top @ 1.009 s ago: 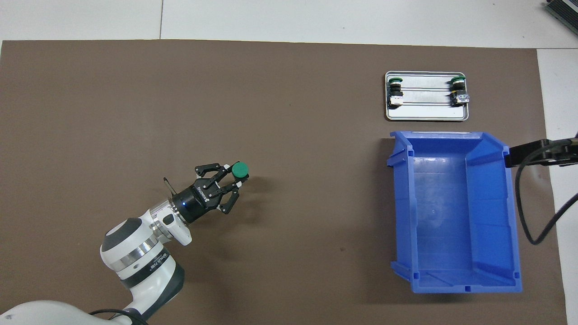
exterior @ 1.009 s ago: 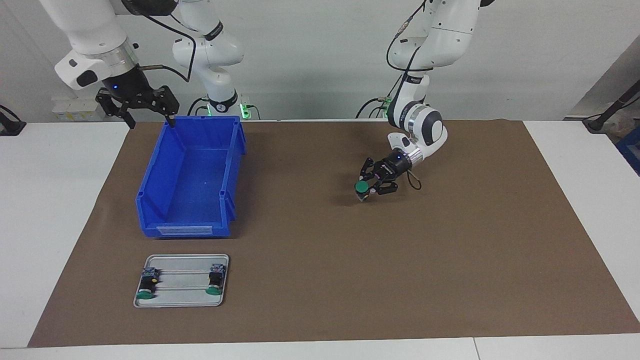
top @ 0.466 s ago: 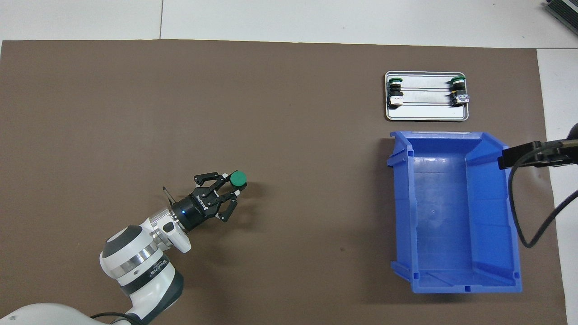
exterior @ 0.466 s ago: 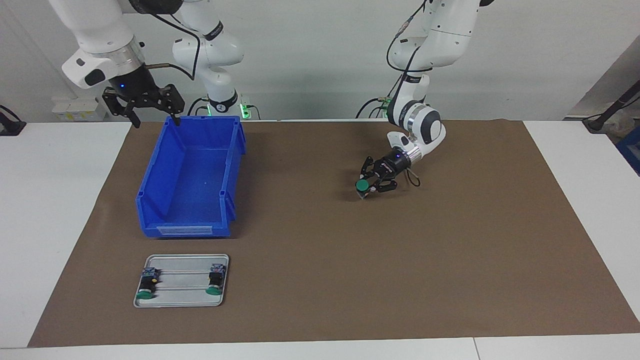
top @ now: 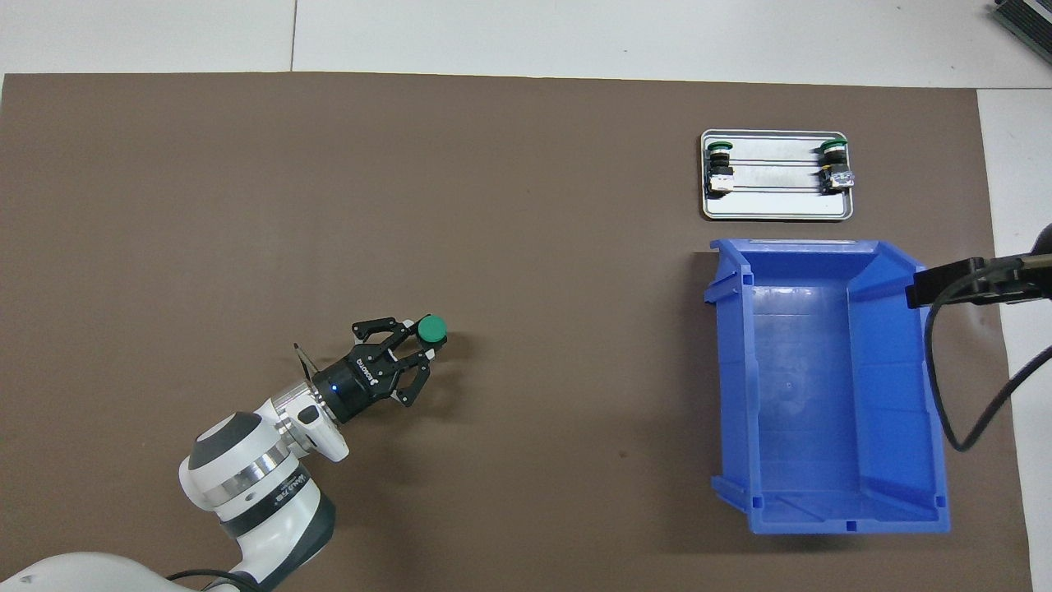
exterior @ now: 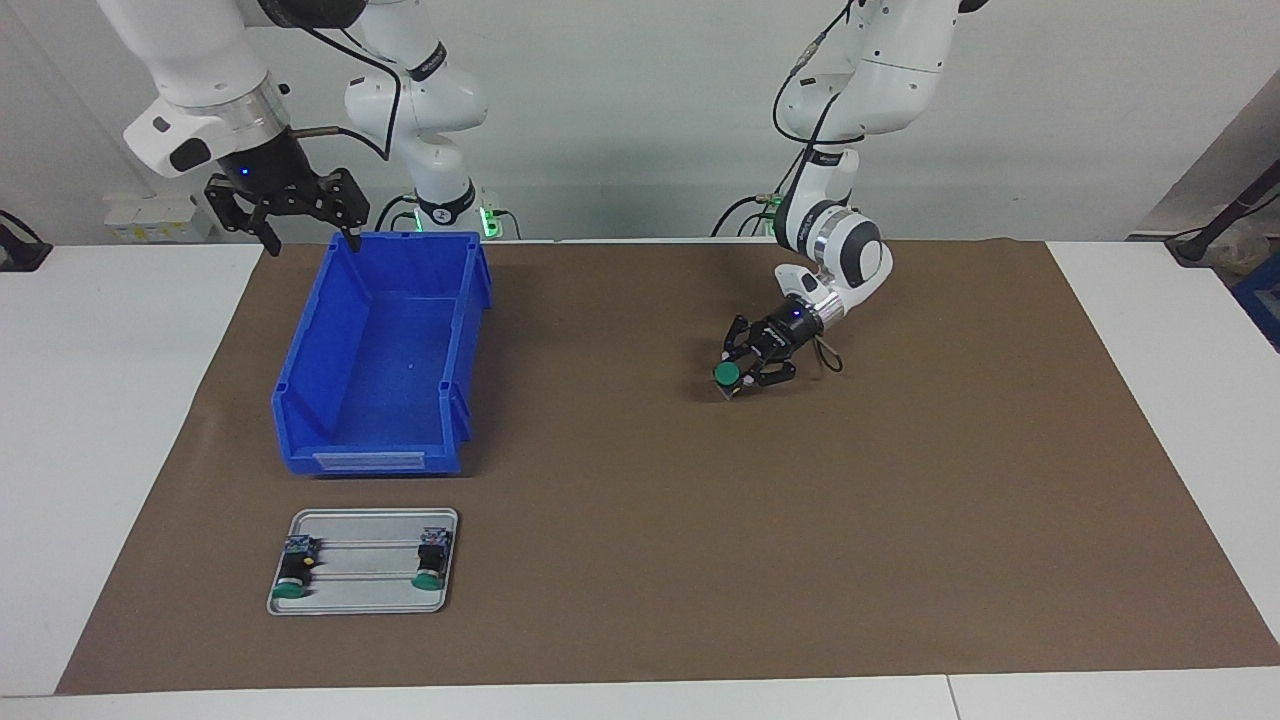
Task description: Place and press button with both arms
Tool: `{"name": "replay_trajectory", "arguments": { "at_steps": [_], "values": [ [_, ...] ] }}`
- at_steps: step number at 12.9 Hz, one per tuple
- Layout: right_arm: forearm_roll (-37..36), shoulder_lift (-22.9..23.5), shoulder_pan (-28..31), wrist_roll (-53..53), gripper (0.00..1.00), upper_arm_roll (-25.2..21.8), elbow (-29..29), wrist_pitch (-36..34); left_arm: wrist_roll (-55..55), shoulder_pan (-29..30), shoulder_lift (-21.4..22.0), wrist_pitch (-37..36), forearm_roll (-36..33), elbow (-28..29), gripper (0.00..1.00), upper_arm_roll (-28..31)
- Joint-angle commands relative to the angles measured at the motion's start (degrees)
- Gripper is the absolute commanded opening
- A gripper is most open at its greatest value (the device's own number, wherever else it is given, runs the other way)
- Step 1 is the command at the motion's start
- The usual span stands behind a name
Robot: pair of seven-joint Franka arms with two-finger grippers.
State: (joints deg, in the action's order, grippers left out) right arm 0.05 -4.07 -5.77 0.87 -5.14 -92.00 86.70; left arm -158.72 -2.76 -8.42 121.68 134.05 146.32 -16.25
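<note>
From my station I see the left gripper (exterior: 738,374) low over the brown mat (exterior: 640,560), toward the left arm's end of the table, its fingers clamped on the button (exterior: 727,375) — the round green cap faces up and away from the wrist, and the dark body sits between the fingertips. In the facing view the button's base looks to be at the mat or just above it; I cannot tell whether it touches. The overhead view shows the same grip, the green cap (top: 431,330) poking out past the fingertips.

The right gripper (exterior: 300,232) hangs in the air with its jaws spread wide and nothing between them, over the corner of the blue bin (exterior: 330,420) that lies farthest from the robots and at the right arm's end. The bin holds nothing that I can make out.

Farther from the robots than the bin, a small metal tray (exterior: 365,598) carries two more buttons (exterior: 293,572) lying on their sides, one at each end — well apart from the held one
</note>
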Motion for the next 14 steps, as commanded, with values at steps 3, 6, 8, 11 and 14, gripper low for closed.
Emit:
{"name": "replay_trajectory", "arguments": {
  "at_steps": [3,6,8,11,14],
  "values": [
    [-0.05,-0.42,0.14,-0.7,1.0,0.13,-0.2,-0.75,-9.85,-1.89,-3.79,3.56,3.49,-7.27,0.0,0.52],
    [-0.05,-0.42,0.14,-0.61,1.0,0.13,-0.29,-0.66,-10.03,-3.12,-6.78,5.06,4.29,-10.43,0.0,0.52],
    [-0.05,-0.42,0.14,-0.78,1.0,0.04,-0.29,-0.75,-10.12,-3.21,-7.05,4.97,4.29,-10.35,0.0,0.52],
    [-0.05,-0.42,0.23,-0.7,1.0,0.13,-0.2,-0.66,-10.03,-3.13,-7.05,5.14,4.12,-9.65,0.0,0.6],
    [-0.05,-0.42,0.06,-0.7,1.0,0.13,-0.2,-0.75,-9.94,-2.86,-6.96,5.06,3.85,-9.03,0.0,0.6]
  ]
}}
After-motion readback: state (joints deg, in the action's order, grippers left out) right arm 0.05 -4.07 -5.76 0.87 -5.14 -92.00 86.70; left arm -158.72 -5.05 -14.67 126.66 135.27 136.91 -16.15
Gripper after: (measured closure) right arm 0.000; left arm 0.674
